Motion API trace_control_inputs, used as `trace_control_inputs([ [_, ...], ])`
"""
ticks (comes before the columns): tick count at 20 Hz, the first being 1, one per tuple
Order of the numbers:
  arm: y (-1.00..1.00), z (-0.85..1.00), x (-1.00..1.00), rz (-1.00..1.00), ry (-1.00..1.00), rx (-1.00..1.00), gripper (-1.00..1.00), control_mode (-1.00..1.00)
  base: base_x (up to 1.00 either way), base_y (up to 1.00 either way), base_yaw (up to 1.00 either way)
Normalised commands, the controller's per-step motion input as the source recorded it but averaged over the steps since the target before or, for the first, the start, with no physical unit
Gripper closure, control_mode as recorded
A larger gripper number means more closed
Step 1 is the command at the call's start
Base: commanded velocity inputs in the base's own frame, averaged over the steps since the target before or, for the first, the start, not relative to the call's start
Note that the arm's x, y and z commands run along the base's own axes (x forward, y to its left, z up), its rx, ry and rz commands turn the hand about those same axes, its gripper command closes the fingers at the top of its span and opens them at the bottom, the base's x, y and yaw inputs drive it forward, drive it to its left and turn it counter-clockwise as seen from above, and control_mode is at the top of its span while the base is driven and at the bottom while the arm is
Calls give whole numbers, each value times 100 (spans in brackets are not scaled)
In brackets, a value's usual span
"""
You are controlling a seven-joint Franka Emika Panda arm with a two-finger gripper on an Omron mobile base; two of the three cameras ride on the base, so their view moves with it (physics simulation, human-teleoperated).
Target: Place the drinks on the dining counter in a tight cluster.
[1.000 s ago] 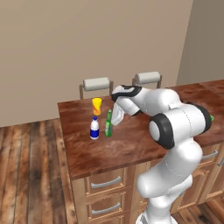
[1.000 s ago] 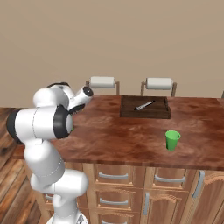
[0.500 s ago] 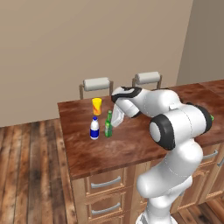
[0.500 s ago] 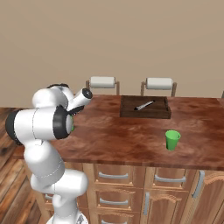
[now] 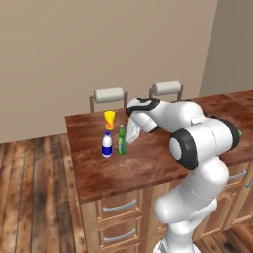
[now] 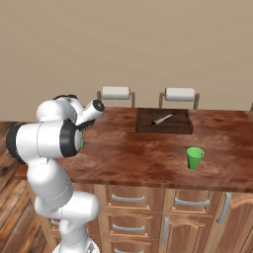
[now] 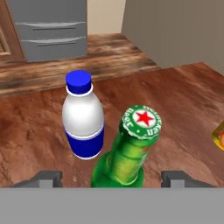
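Observation:
Three drinks stand close together on the dining counter (image 5: pixel 148 165) near its left end. The slim green bottle (image 5: pixel 121 141) is upright beside the white bottle with a blue label (image 5: pixel 106 145), and the yellow cup with a red mark (image 5: pixel 109 120) sits just behind them. My gripper (image 5: pixel 130 138) hangs just right of the green bottle, tilted down toward it. In the hand view the green bottle (image 7: pixel 131 151) rises between my spread fingertips (image 7: pixel 47 178), which do not touch it, so my gripper (image 7: pixel 111 179) is open. The white bottle (image 7: pixel 83 118) stands to its left, and the cup's edge (image 7: pixel 218 136) shows at the right.
A dark wooden tray (image 6: pixel 164 127) with a utensil in it lies at the counter's back middle. A small green cup (image 6: pixel 194 158) stands toward the right front. Two chair backs (image 5: pixel 109 95) (image 5: pixel 166 87) rise behind the counter. Wooden floor lies to the left.
The gripper's fingers have spread open around the green bottle. The bottle stays upright where it was, and the arm has hardly moved.

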Motion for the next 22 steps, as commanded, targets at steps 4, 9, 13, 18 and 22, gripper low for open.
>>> trace_control_inputs([
  [4,0,0,0,0,0,0,-100,-100,0,0,0],
  [9,-12,0,0,0,0,0,-100,-100,0,0,0],
  [13,-52,4,-18,-6,0,0,-100,-100,0,0,0],
  [18,-59,32,-24,-16,1,1,-100,-100,0,0,0],
  [22,-47,84,0,-28,24,-3,-100,-100,0,0,0],
])
